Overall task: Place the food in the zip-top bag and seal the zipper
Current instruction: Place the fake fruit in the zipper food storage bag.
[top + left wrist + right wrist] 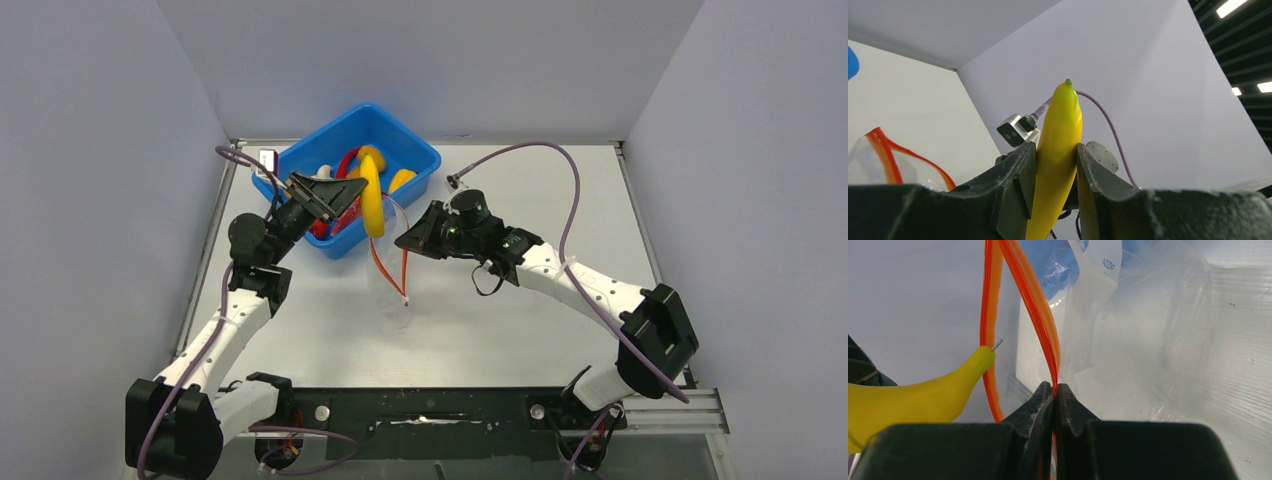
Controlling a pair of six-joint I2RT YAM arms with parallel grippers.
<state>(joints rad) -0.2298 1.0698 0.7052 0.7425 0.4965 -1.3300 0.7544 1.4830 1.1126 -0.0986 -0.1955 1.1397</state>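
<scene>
We see the yellow banana (372,200) upright in the air, just right of the left gripper (335,195), whose two fingers press on its sides around the middle and grip it. Its lower tip sits at the mouth of the zip-top bag (395,300), against the left run of the zipper (385,262). We cannot tell whether the tip is past the strip or only beside it.

The bag's mouth gapes, with the two red-orange strips spread apart toward the far end and meeting at the near end. Midway along the right strip, the right gripper (408,240) has its fingers closed together, pinching the strip and holding that edge of the bag off the table (520,330). The clear body of the bag hangs down from there, and its crumpled lower part rests on the table, near the middle.

Just beyond the bag, a little left of the middle of the table, stands the blue tub (420,150). In it we make out orange lumps (402,180), a red piece (345,160) and a small white piece (322,172). The left gripper and the banana hang over the tub's near right edge, between the tub and the bag.

A purple cable (570,200) arches over the right arm, well clear of the bag.
</scene>
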